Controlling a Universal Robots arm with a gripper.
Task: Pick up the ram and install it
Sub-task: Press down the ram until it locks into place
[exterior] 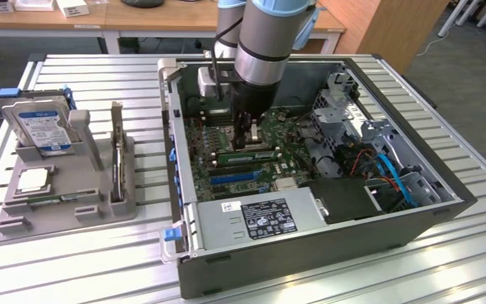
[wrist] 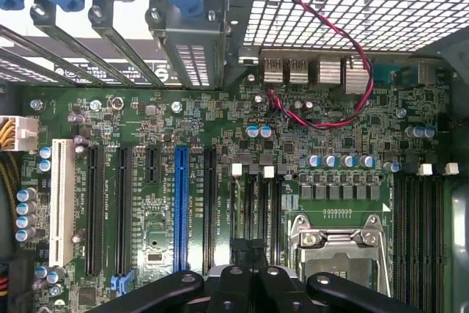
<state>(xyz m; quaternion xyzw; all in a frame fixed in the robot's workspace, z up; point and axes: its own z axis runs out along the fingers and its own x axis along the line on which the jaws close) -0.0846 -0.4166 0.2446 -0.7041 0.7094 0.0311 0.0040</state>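
In the exterior view, the arm reaches down into the open computer case (exterior: 395, 209), which lies on its side on the slatted worktop (exterior: 74, 266). The gripper (exterior: 247, 136) stands low over the motherboard (exterior: 226, 171), its jaws drawn together. Right beneath it, a green ram stick (exterior: 247, 154) lies in the slots, its long axis running across toward the exterior view's left and right, roughly level with the front edge of the case. The gripper's tips appear to sit at or just above the top edge of that stick, near its middle; whether they actually touch it cannot be told from here. So the ram is directly below the gripper, not off to a side, and the gripper's approach is straight down onto the stick's long edge.

On the exterior view's left, well apart from the case, a grey holder (exterior: 66, 202) carries a hard drive (exterior: 40, 126) standing upright and a square silver processor (exterior: 33, 180) lying flat.

In the wrist view, the closed gripper (wrist: 256, 284) shows as black fingers pressed together, looking straight down on the motherboard (wrist: 146, 108). The dark memory slots (wrist: 253, 203) run away from the fingertips, between the blue expansion slot (wrist: 180, 203) and the metal processor socket (wrist: 341, 243). The ram stick itself is hard to make out here beneath the fingers.
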